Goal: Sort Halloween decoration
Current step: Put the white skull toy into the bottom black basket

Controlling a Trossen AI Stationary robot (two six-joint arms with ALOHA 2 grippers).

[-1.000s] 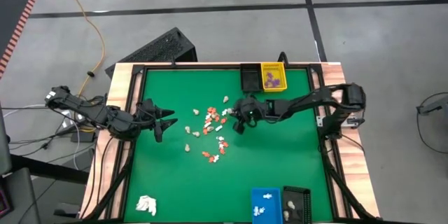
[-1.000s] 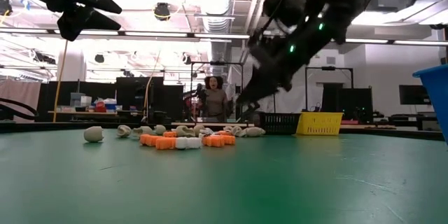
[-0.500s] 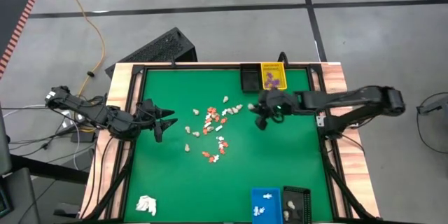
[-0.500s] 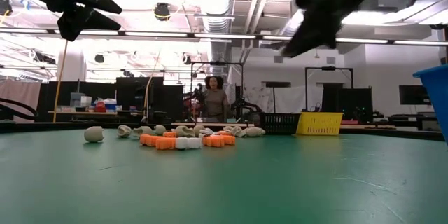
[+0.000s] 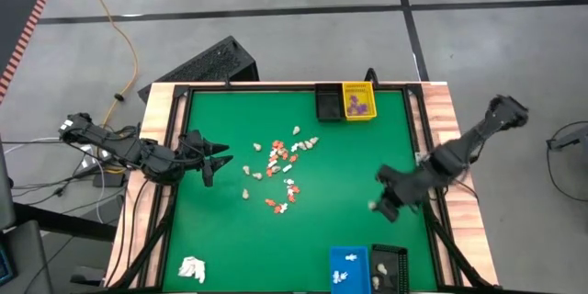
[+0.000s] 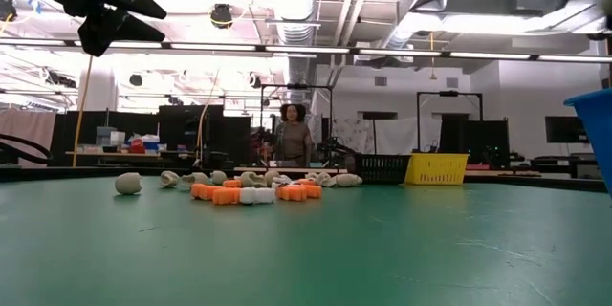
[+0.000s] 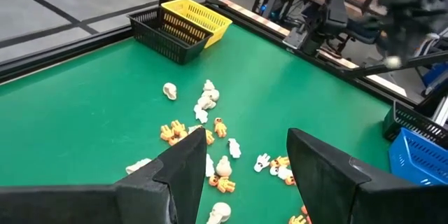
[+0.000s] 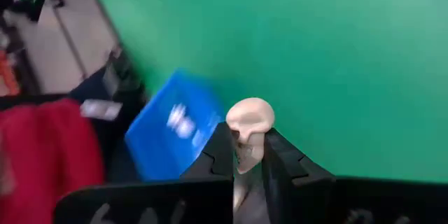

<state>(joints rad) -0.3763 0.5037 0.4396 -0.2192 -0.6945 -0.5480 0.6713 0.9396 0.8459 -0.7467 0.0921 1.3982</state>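
The Halloween decoration [image 5: 278,170] is a scatter of tiny orange, white and cream figures lying on the green mat at mid-table, also visible in the low view [image 6: 249,189] and the left wrist view [image 7: 210,147]. My left gripper [image 5: 217,158] hovers open just left of the scatter, and its dark fingers frame the pieces in its wrist view [image 7: 248,161]. My right gripper [image 5: 386,204] is over the mat's near right part, short of the blue bin [image 5: 348,267]. It is shut on a cream skull figure [image 8: 250,122]. My right gripper pinches the cream skull figure by its lower part [image 8: 246,148], between the two fingers [image 8: 220,150]. The round skull top [image 8: 250,115] stands out beyond the fingertips. The figure is lifted clear of the mat.
A yellow bin [image 5: 358,101] with purple pieces and a black bin [image 5: 328,103] stand at the far edge. The blue bin and another black bin [image 5: 388,268] sit at the near edge. A white wadded lump [image 5: 192,269] lies near left. A person [image 6: 292,139] stands beyond the table.
My right gripper has left the far right side of the scatter and swung toward the table's right, then toward the near edge and the blue bin, carrying the skull figure. It rose out of the low view. The scatter has stayed in place.
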